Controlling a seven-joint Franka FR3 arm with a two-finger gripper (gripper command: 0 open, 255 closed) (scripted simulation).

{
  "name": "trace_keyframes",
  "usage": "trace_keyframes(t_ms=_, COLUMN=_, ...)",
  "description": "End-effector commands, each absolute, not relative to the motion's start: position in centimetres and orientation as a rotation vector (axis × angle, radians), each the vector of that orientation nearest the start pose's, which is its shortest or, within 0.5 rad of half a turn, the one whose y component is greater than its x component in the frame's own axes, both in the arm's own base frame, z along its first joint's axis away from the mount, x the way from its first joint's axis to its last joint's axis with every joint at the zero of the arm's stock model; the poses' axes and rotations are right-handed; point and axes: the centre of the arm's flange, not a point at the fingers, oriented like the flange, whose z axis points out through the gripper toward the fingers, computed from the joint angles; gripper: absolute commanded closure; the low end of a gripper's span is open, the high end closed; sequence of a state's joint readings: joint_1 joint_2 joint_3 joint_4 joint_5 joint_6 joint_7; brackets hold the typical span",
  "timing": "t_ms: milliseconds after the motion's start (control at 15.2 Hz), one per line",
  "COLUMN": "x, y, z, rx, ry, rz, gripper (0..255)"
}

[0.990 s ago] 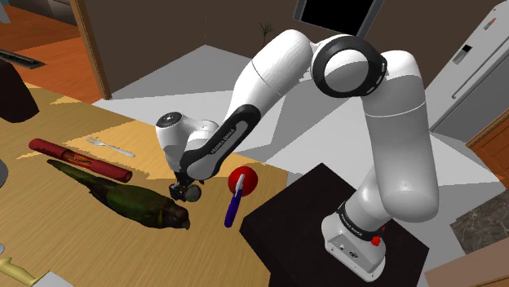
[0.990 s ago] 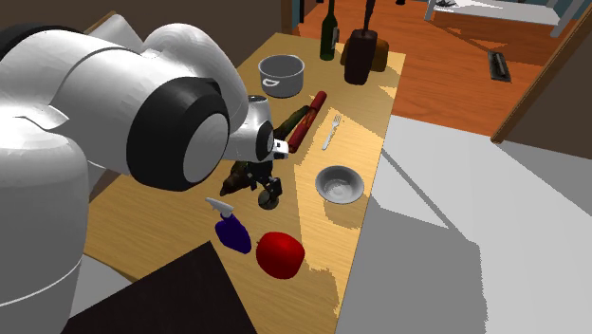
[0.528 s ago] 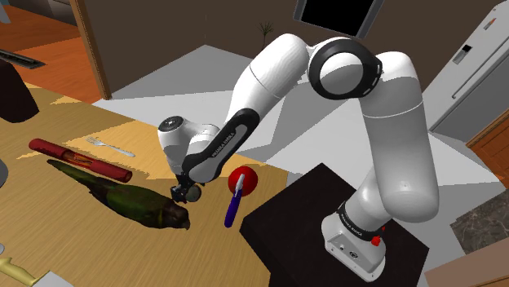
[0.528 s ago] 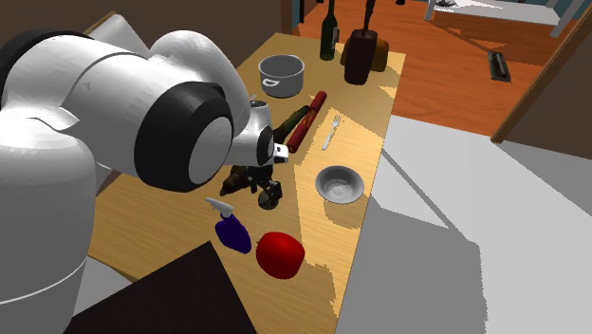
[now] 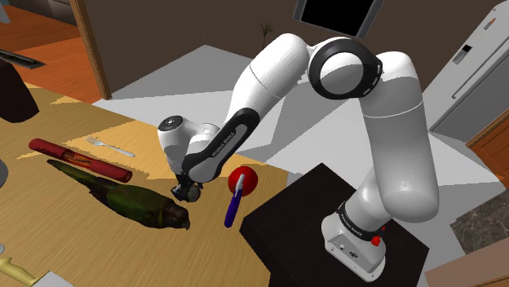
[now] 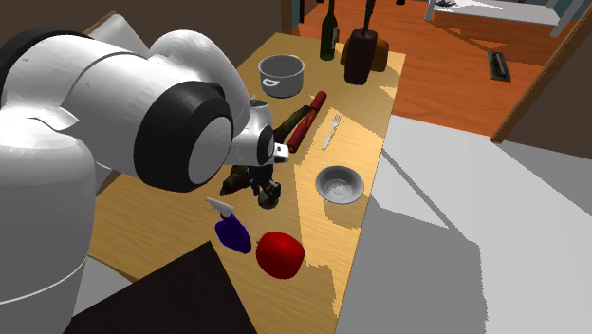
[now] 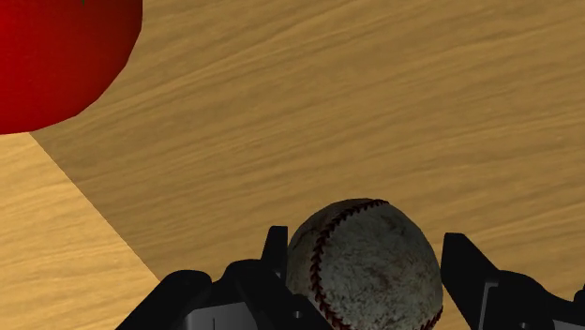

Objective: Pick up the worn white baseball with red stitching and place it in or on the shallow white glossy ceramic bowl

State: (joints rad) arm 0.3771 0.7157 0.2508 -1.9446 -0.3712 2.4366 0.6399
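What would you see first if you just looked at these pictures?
The huge white robot arm looming at the second exterior view's left. Then the scuffed baseball with red stitching clasped in the black gripper, and a bright red round thing on the wooden table nearby.

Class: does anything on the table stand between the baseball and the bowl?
Nothing visible does. The baseball sits in the pincer, and bare tabletop lies between it and the bowl.

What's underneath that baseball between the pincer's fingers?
Bare wooden tabletop shows all around the baseball clasped in the pincer. The patch directly beneath is covered by the ball itself.
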Motion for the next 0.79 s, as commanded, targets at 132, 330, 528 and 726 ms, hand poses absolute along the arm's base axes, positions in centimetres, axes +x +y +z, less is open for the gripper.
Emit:
trace_keyframes(t_ms=132, x=47.3, y=34.7, z=10.2, rx=-3.251, ry=-0.412, rz=0.201, gripper=255)
trace_keyframes(t_ms=330, x=47.3, y=34.7, z=10.8, rx=-3.251, ry=-0.412, rz=0.201, gripper=255)
trace_keyframes(t_ms=528, x=47.3, y=34.7, z=12.3, rx=-3.251, ry=-0.412, rz=0.201, gripper=255)
trace_keyframes(t_ms=726, x=47.3, y=34.7, z=13.9, rx=-3.251, ry=-0.412, rz=0.201, gripper=255)
